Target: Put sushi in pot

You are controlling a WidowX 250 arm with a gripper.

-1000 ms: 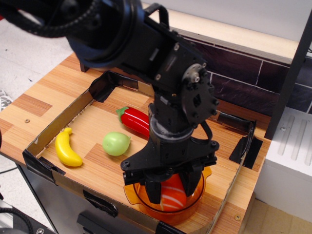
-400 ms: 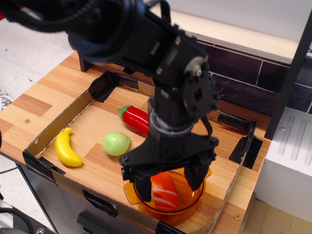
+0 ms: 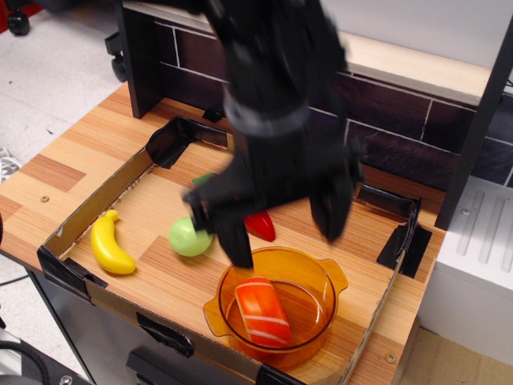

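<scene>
The sushi (image 3: 262, 310), an orange block with white stripes, lies inside the translucent orange pot (image 3: 321, 281) at the front of the cardboard tray. My black gripper (image 3: 280, 233) hangs above and behind the pot, blurred by motion. Its two fingers are spread wide apart and hold nothing. One fingertip (image 3: 237, 253) is over the pot's left rim, the other is over the wood to the right.
A yellow toy banana (image 3: 110, 244) lies at the tray's left. A green round toy (image 3: 187, 237) and a red chili pepper (image 3: 261, 226) lie just behind the pot, partly hidden by the gripper. The low cardboard tray wall (image 3: 96, 293) rings the toys.
The gripper opened and let go of the sushi, which now lies in the pot. The gripper rose up and back, away from the pot.
</scene>
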